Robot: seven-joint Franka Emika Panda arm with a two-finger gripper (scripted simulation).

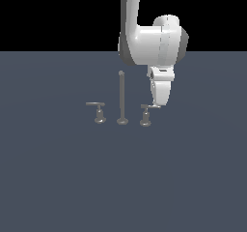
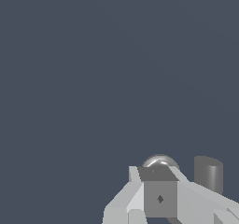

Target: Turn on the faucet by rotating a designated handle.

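**My robot hand is down by the tap handle**

The biggest thing I see is the flat, dark blue-grey floor (image 1: 58, 178). It fills most of both views.

Next is my white arm (image 1: 154, 45). It comes down from the top of the exterior view and bends over the tap.

Under the arm hangs the hand (image 1: 158, 104). It points down, and its tip sits right at the end of a lever. In the exterior view I cannot see a gap between the fingers. In the wrist view the fingers (image 2: 140, 190) look like pale blocks pressed close around a grey square part, with a shiny round bit poking up behind them. Still, I cannot tell for sure if the hand is closed or open, or if it is holding anything.

Then comes the faucet (image 1: 122, 98). It has a tall thin post on a round foot, standing straight up in the middle.

The handle I need (image 1: 146, 115) is on the exterior view's right, just beside the post. It is short, with a thin lever on top, and the hand's tip is touching or almost touching that lever.

The other handle (image 1: 98, 112) stands on the exterior view's left, well apart from the hand.
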